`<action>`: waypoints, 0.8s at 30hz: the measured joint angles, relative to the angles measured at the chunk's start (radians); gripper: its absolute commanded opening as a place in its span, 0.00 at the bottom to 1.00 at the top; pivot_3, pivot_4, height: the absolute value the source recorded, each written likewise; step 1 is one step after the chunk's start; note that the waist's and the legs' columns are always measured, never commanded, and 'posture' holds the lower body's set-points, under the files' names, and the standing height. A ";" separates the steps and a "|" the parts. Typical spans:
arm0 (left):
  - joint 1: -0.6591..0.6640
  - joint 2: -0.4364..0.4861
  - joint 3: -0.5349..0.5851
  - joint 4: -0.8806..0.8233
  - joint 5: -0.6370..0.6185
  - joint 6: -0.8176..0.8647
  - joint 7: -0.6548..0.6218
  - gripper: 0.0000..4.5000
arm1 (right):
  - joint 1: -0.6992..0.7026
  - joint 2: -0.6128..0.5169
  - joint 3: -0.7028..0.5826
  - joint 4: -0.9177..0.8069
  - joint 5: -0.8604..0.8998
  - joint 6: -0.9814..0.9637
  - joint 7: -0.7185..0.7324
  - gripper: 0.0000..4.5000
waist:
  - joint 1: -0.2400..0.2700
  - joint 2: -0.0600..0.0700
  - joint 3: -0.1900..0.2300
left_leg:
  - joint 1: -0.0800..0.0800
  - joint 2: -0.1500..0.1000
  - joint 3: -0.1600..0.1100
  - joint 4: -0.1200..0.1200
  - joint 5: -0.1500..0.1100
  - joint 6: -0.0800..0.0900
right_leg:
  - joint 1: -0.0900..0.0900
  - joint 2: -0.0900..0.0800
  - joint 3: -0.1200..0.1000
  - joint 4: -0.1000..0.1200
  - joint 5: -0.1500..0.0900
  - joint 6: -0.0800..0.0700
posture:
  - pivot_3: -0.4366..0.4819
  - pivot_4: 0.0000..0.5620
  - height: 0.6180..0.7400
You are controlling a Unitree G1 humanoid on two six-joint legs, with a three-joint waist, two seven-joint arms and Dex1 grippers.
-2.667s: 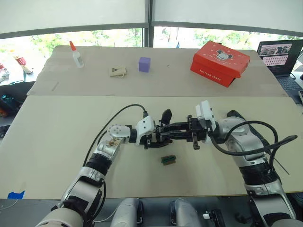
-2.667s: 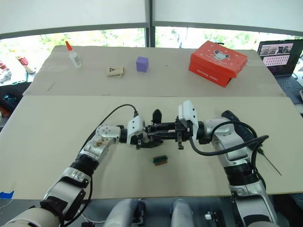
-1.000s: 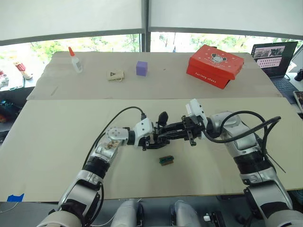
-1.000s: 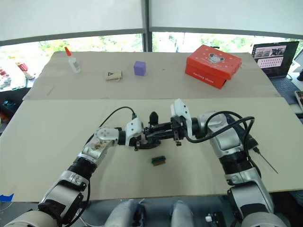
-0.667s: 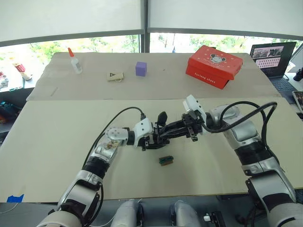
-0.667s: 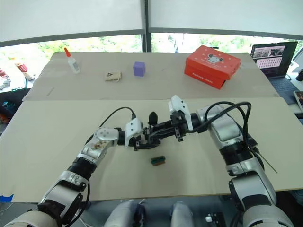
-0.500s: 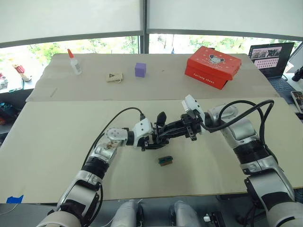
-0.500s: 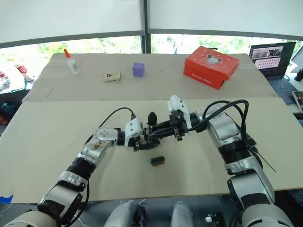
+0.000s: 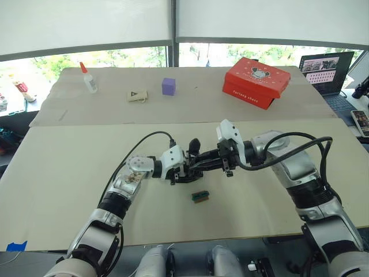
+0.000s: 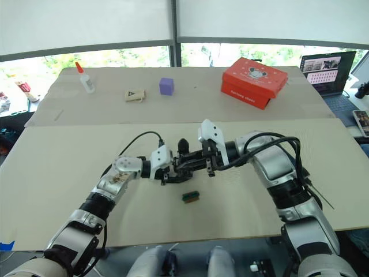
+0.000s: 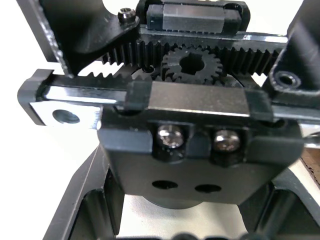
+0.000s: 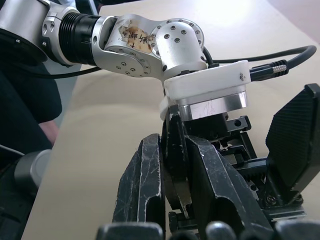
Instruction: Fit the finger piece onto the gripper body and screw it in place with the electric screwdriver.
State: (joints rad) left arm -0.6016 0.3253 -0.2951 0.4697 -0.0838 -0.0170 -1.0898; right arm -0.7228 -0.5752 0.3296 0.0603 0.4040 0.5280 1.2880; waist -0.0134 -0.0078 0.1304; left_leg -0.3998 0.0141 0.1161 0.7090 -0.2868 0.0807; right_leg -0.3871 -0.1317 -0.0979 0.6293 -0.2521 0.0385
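Both arms meet over the middle of the near table (image 9: 57,173), right above the small green-and-brown block (image 9: 200,196). The left gripper (image 9: 183,171) is clamped on the gripper body (image 11: 200,130), holding it just above and to the left of that block; up close the body's toothed racks, centre gear and two silver screws face the left wrist camera. One black finger (image 9: 195,144) of the body stands upright, just beyond the block. The right gripper (image 12: 172,165) reaches in from the block's right, its two fingers narrowed around the finger piece (image 12: 175,155), a thin black blade pinched between them with its front end pushed up against the gripper body. Far from the block, along the back table, sit a glue bottle (image 9: 88,77), a tan tag (image 9: 137,96), a purple cube (image 9: 168,86) and a red box (image 9: 255,81), with a laptop (image 9: 324,69) at the right edge
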 measured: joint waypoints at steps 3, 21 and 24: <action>0.000 0.000 0.002 0.002 0.000 0.002 0.000 0.52 | -0.046 0.005 0.022 0.057 -0.002 0.005 0.036 0.07 | -0.001 0.000 0.000 | 0.000 0.000 0.000 0.000 0.000 0.000 | 0.000 0.000 0.000 0.000 0.000 0.000 | 0.48 0.27 1.00; 0.007 -0.001 0.002 0.002 0.003 0.009 0.007 0.52 | 0.004 0.000 0.008 -0.024 -0.019 0.025 -0.024 0.07 | -0.002 0.002 -0.009 | 0.003 0.000 0.000 -0.003 -0.001 0.000 | 0.000 -0.008 0.000 0.000 -0.001 -0.001 | 0.48 0.27 1.00; 0.007 -0.001 0.002 0.002 0.003 0.009 0.008 0.52 | -0.011 0.000 0.016 -0.001 -0.019 0.015 -0.010 0.07 | -0.003 0.002 -0.009 | 0.003 0.000 0.001 -0.004 -0.001 0.000 | 0.000 -0.007 -0.001 0.000 -0.001 -0.001 | 0.48 0.27 1.00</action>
State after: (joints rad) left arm -0.5941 0.3246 -0.2932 0.4717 -0.0807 -0.0075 -1.0819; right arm -0.7334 -0.5757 0.3453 0.0589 0.3850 0.5434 1.2779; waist -0.0159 -0.0054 0.1216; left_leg -0.3968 0.0140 0.1167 0.7055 -0.2874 0.0809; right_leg -0.3867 -0.1391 -0.0987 0.6290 -0.2528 0.0372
